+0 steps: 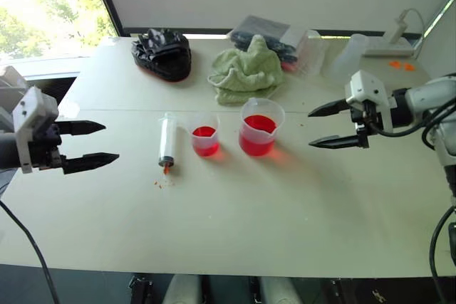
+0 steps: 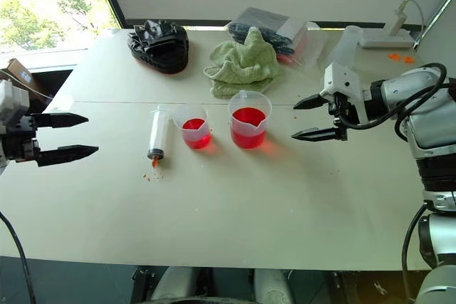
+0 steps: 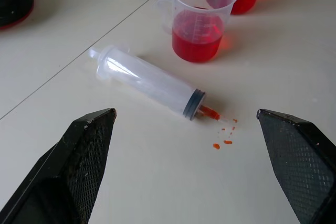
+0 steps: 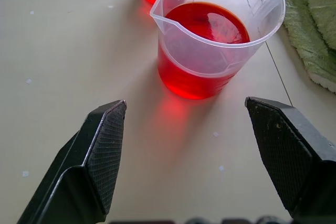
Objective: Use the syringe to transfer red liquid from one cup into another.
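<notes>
The clear syringe (image 1: 167, 142) lies flat on the white table (image 1: 235, 233), its red-stained tip toward the front edge, a few red drops by the tip. Right of it stands the smaller cup (image 1: 205, 134), about half full of red liquid (image 1: 204, 133). The larger, wider cup (image 1: 261, 127) stands right of that, roughly half full of red liquid (image 4: 205, 22). My left gripper (image 1: 92, 144) hovers open, left of the syringe (image 3: 149, 82), nothing between its fingers. My right gripper (image 1: 329, 126) is open and empty too, right of the larger cup (image 4: 215, 35).
A crumpled green cloth (image 1: 246, 70) lies behind the cups. A black bag (image 1: 163, 53) sits at the back left, a dark packet (image 1: 274, 37) and a white device (image 1: 388, 42) at the back right. The near half of the table is bare.
</notes>
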You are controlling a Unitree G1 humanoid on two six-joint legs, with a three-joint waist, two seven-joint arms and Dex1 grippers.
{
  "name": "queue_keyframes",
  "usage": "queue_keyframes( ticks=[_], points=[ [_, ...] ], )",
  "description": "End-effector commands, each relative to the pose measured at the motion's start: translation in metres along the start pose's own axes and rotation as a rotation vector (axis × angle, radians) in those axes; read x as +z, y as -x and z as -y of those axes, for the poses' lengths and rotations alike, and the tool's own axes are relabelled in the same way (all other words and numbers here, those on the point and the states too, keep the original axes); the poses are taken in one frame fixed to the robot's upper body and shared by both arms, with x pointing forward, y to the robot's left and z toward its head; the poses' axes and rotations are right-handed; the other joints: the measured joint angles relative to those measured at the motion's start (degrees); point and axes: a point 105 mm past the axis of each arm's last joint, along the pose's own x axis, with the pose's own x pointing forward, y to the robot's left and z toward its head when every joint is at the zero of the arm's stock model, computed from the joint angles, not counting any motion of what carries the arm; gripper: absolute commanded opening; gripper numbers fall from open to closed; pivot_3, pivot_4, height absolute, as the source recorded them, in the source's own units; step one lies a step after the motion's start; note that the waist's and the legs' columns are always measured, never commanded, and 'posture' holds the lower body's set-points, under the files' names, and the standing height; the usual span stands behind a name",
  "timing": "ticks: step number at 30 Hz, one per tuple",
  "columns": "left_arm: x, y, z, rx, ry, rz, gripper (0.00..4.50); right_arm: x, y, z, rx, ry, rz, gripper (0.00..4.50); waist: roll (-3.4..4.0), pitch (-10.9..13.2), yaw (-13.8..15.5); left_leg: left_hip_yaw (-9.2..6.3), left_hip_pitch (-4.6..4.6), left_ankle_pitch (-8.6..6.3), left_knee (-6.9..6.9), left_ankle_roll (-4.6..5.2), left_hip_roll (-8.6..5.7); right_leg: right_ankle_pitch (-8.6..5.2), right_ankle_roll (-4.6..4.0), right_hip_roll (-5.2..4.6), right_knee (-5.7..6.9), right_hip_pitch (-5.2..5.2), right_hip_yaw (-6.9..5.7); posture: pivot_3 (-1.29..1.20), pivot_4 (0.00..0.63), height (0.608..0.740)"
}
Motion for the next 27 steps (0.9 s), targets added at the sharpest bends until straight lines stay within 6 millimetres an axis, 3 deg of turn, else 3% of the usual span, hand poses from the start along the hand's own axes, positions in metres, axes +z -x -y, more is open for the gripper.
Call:
queue_keyframes(
  ticks=[1,27],
  points=[
    [0.009,0.002,0.0,-0.004,-0.045,0.018,4.49,0.015,0.012,0.002,-0.043,0.046,0.024,3.8,0.0,0.0,-0.01,0.0,0.0,0.0,0.0,0.0,0.0,0.0,0.0,0.0,0.0,0.0,0.0,0.0,0.15,0.711],
    [0.019,-0.011,-0.006,0.011,-0.005,0.015,4.49,0.022,0.015,0.008,-0.103,0.04,0.066,3.8,0.0,0.0,0.05,0.0,0.0,0.01,0.01,-0.03,-0.01,0.0,0.0,0.0,0.01,0.0,0.0,0.0,0.15,0.711]
  ],
)
